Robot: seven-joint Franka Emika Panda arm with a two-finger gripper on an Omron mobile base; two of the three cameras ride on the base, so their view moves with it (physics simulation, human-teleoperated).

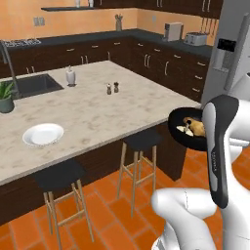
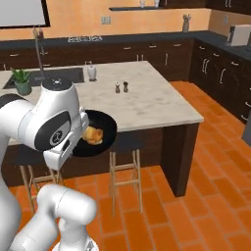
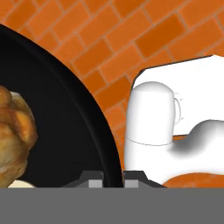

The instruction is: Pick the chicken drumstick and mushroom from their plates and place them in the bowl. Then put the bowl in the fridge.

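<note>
A: What is held by the end effector (image 3: 113,178)?

B: The rim of the black bowl (image 3: 65,118) is clamped between the two finger tips, as seen in the hand view. One tip is placed inside the rim and the other outside it, so the end effector is closed on the bowl.

A: Where is the bowl located?

B: It is held in the air over the orange tiled floor (image 2: 196,196), just off the near edge of the island surface (image 1: 97,112). In the left base view the bowl (image 1: 181,131) is seen beside the near right corner of the island, partly hidden behind the arm. In the right base view the bowl (image 2: 100,128) is seen above a stool (image 2: 125,166).

A: What is contained in it?

B: The golden-brown chicken drumstick (image 2: 92,134) is lying inside, and a pale piece taken to be the mushroom (image 1: 183,129) is seen just beside the drumstick, touching it.

A: What remains on the surface?

B: One white plate (image 1: 43,134) is seen near the left of the island, close to its near edge. Two small shakers (image 1: 112,88) are standing near the middle. A white bottle (image 1: 71,76) is placed beside the sink (image 1: 31,84), and a potted plant (image 1: 6,97) is at the far left.

A: Where is the fridge?

B: The silver-grey fridge (image 1: 227,53) is at the right edge of the left base view, beyond the bowl, with a dark dispenser panel on its door.
</note>
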